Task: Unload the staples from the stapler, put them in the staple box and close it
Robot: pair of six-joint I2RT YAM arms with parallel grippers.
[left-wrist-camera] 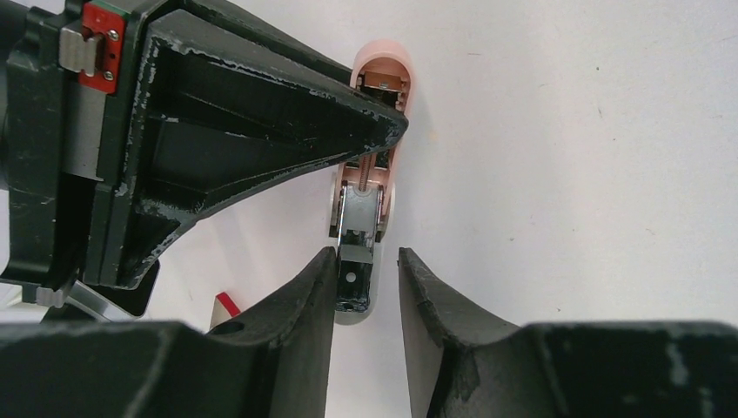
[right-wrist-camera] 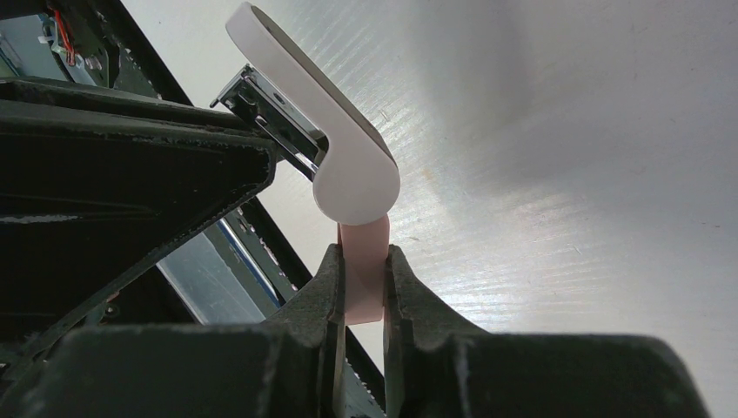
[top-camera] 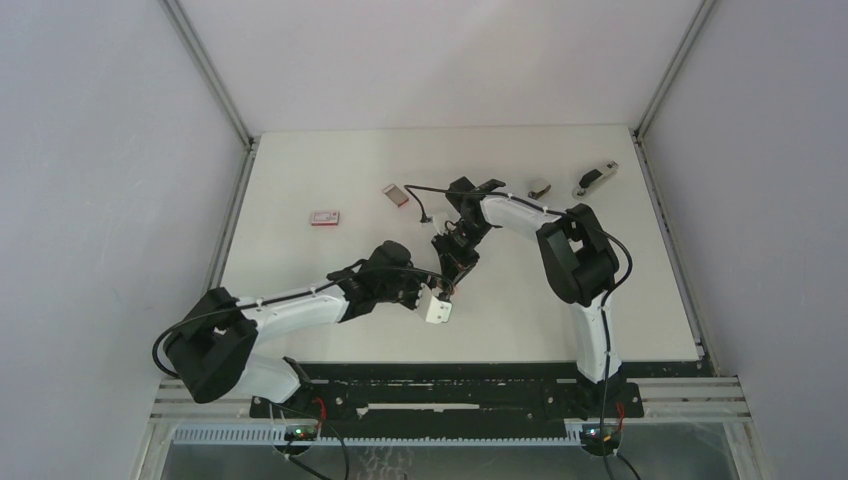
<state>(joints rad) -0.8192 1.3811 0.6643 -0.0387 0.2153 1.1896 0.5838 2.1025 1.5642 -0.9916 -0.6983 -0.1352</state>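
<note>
The right gripper [right-wrist-camera: 363,261] pinches the pink lid of the stapler [right-wrist-camera: 348,165] between both fingers. The pink lid is swung open and the metal magazine [right-wrist-camera: 265,104] is bared above the white bench [right-wrist-camera: 566,131].

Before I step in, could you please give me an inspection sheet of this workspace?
Surface: white table, no spills seen.
Job's things: stapler hinged open, held between both hands; loose staples, nothing seen.
Clutter: two red-and-white boxes, two small tools at the far side.
Hands: right hand shut on the stapler's pink lid; left hand open around its metal end.
Cables: black cable in a loose loop.
Surroundings: grey walls, nothing else seen.
</note>
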